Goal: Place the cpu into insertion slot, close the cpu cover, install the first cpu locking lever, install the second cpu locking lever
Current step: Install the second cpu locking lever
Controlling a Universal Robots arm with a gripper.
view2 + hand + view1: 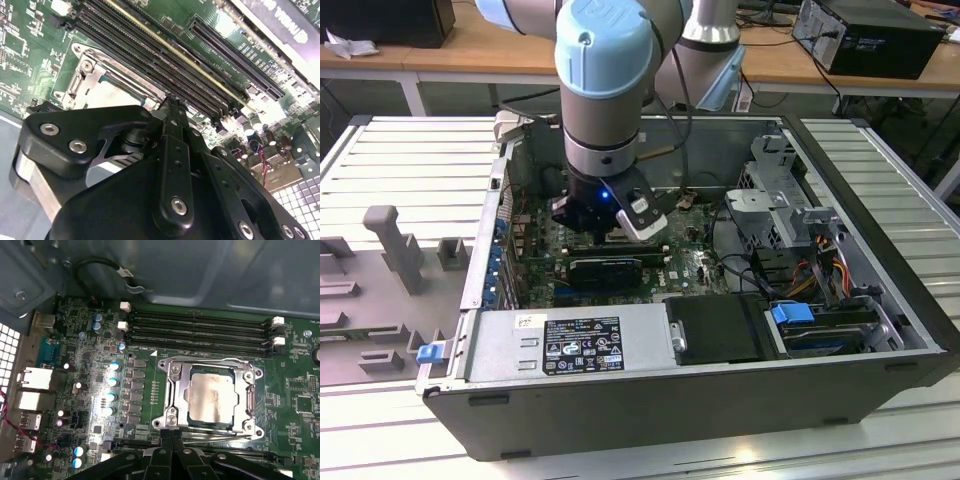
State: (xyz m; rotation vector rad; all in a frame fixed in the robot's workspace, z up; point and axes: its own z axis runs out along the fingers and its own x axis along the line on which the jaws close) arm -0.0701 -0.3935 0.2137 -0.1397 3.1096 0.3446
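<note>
A Universal Robots arm reaches down into an open desktop computer case (880, 300), its gripper (170, 440) poised at the edge of the processor socket on the green motherboard (75, 335). In the first wrist view the cpu (210, 399) lies flat inside the insertion slot (172, 390), its pale metal top showing through the window of the cpu cover (247, 390), which lies folded down over it so the chip is pinned in place. The gripper's black fingers (166, 446) are drawn together into a narrow point, with nothing visible between them, a posture that looks suited to pushing a thin lever rather than carrying a part. Their tips sit right at the socket's near rim, beside a corner screw (171, 413). The long black memory slots (200, 325) run parallel just beyond the socket, and whether either locking lever is latched cannot be told.
</note>
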